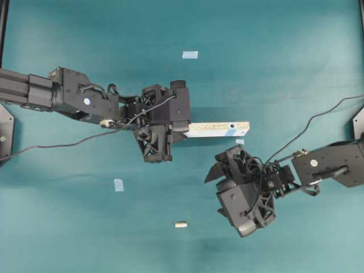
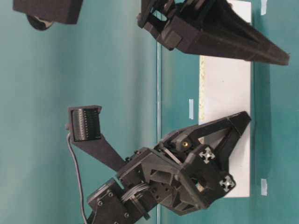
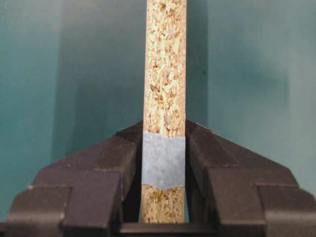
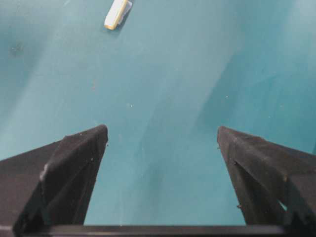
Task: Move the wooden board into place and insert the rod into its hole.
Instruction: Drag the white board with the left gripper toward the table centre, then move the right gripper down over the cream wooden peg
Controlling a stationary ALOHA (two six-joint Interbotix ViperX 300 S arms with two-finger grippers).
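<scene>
1. Overhead: the left gripper (image 1: 183, 129) has the board (image 1: 219, 128) pinched by one end, and the strip sticks out to the right with its hole (image 1: 232, 125) near the free end. The rod (image 1: 181, 224) lies alone on the desk (image 1: 273, 51), well apart from both arms. The right gripper (image 1: 213, 175) hangs below the board's free end, jaws spread, holding nothing.
2. Table level: board (image 2: 226, 98) stands on edge between the two grippers; I can't tell if it touches the desk.
3. Left wrist: jaws pressed on the board (image 3: 166, 69) at a blue tape band (image 3: 163, 160). Firm grip.
4. Right wrist: jaws wide, bare desk between them, rod (image 4: 116, 14) ahead at upper left.
5. Verdict: board gripped, placement unfinished; rod pickup and insertion both remain.
</scene>
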